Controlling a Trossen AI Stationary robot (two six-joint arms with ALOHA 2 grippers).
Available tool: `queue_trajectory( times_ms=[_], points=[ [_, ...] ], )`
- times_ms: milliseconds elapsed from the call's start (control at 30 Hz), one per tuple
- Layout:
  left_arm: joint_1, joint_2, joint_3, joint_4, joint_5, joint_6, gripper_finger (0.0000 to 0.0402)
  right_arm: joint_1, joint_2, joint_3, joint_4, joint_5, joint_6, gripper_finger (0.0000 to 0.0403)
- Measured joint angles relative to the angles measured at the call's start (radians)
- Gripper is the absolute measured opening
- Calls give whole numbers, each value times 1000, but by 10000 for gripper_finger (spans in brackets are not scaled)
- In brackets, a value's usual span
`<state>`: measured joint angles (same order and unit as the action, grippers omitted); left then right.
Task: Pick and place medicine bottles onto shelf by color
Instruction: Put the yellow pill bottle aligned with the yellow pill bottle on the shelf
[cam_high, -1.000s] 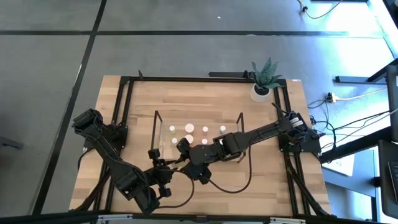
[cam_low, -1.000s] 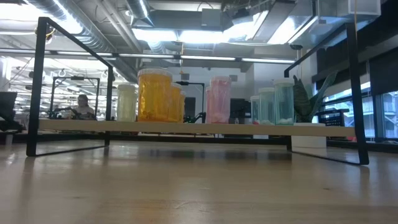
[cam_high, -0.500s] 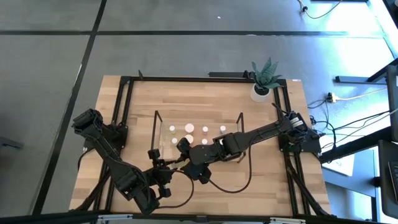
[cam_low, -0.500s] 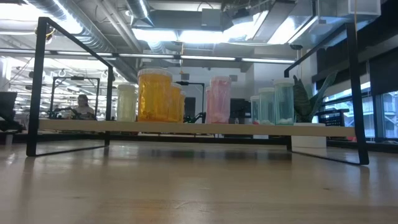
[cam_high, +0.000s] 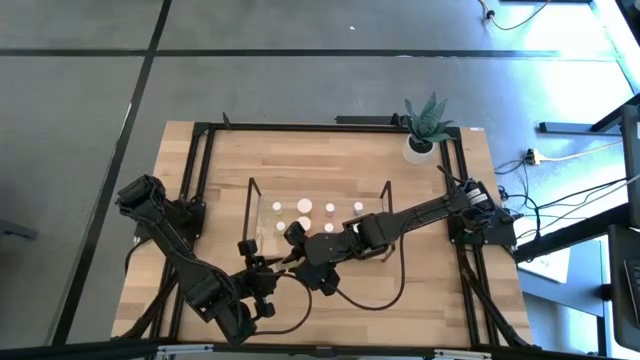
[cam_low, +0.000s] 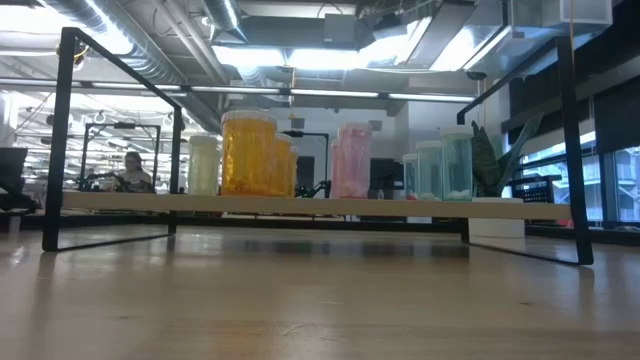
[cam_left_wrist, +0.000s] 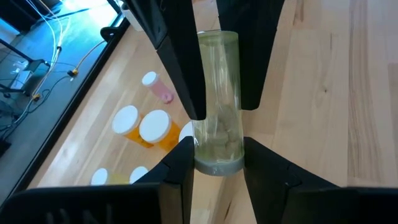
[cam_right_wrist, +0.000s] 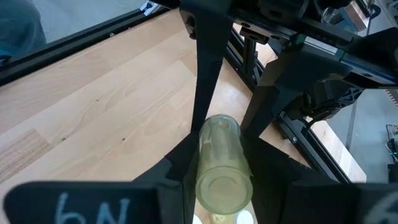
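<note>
Greenish clear bottle (cam_left_wrist: 216, 102) is pinched between both end effectors — left end effector (cam_left_wrist: 216, 163) and right end effector (cam_right_wrist: 216, 163) — just off the shelf's (cam_high: 252, 186) near edge. Light, slick plastic — grip mid-body.

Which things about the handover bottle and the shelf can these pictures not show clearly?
- Cap of the pale green bottle: only the left wrist view shows it; in both wrist views the fingers of the two grippers cover parts of the bottle.
- Hold of the left gripper and right gripper: in the high view too small, the arms overlap.
- Bottle count on the shelf: in the low view front bottles hide rear ones.
- Person in the background: low view, too small.
</note>
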<state>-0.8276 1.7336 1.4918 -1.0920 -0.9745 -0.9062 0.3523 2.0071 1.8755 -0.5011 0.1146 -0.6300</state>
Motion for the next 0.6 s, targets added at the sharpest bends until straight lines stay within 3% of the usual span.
queue_trajectory(
  times_ms=[600],
  points=[
    [44, -2, 2, 10, 88, 1, 109, -1, 0, -2, -12, -2, 1, 110]
  ],
)
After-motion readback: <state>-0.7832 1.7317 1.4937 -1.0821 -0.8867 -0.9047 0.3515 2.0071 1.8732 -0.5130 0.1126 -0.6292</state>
